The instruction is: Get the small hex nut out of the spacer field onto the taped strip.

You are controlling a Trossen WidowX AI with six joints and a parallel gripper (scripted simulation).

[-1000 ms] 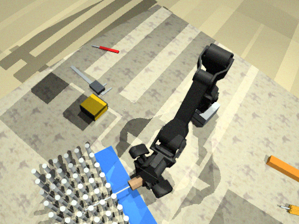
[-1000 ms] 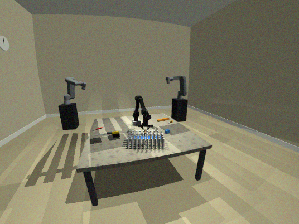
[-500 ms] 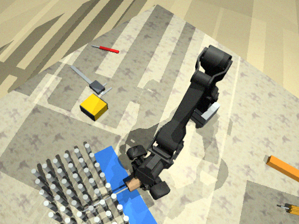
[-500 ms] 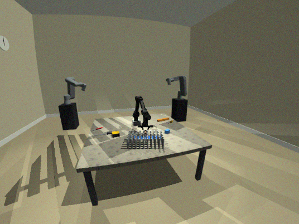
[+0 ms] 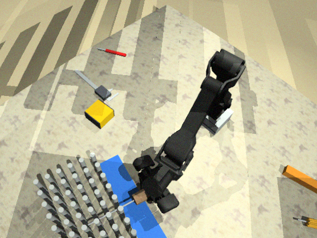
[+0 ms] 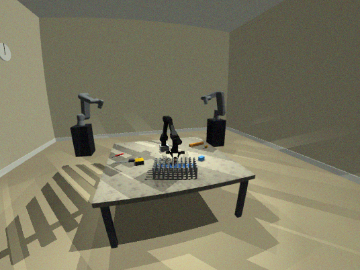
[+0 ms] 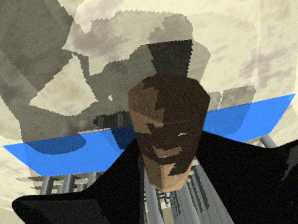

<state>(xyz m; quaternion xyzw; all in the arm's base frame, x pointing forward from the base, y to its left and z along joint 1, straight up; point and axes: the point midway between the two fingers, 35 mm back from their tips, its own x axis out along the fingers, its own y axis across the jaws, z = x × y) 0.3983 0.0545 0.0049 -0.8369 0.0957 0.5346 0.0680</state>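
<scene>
My gripper is shut on the wooden handle of a tool, over the blue taped strip. The tool's thin metal shaft reaches from the handle across the strip and in among the standing metal spacers. Its far end is near the middle of the part of the field seen in the top view; the tip's shape is hard to make out. The spacers in view stand upright. I cannot make out the hex nut in any view.
A yellow block-like tape measure and a caliper lie beyond the field, with a red screwdriver farther off. An orange bar and a yellow-handled tool lie on the other side. A blue round object stands beside the field.
</scene>
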